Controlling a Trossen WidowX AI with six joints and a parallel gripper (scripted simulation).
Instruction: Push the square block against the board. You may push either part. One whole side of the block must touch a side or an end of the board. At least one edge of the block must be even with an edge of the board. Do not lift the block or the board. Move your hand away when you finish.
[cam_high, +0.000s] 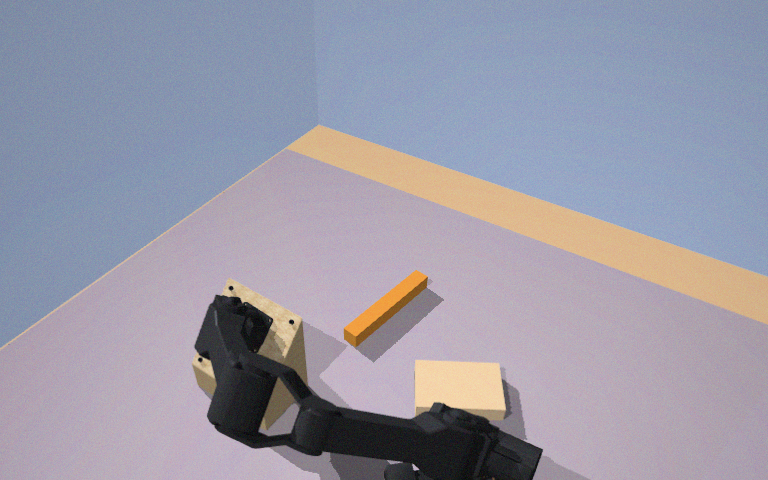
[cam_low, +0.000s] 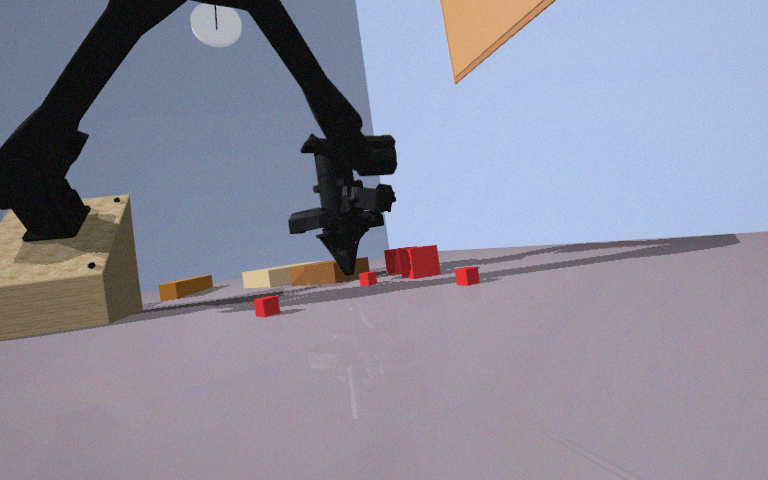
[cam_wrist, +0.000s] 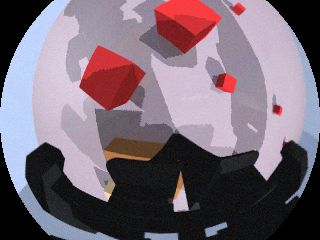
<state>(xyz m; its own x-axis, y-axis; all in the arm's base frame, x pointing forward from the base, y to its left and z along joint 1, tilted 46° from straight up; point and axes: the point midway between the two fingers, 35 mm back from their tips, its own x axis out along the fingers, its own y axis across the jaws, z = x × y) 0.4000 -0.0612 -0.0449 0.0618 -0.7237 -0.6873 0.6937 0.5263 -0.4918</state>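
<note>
The square block (cam_high: 458, 387) (cam_low: 266, 277) is flat and tan and lies on the mauve floor. The board (cam_high: 385, 307) (cam_low: 185, 286) is a narrow orange bar. It lies apart from the block, further back, with a clear gap between them. My gripper (cam_low: 346, 269) (cam_wrist: 179, 154) is shut on nothing. It points straight down with its tips at floor level, at the block's near side. In the wrist view a part of the block (cam_wrist: 134, 150) shows just behind the fingers. In the top view the arm's wrist hides the fingers.
Several red cubes lie on the floor near the gripper: two large ones (cam_low: 419, 261) (cam_wrist: 112, 76) (cam_wrist: 187, 22) and small ones (cam_low: 266, 305) (cam_low: 367, 277) (cam_low: 467, 275). The arm's wooden base (cam_high: 286, 339) (cam_low: 62, 283) stands left of the block. A tan strip (cam_high: 509, 209) borders the far wall.
</note>
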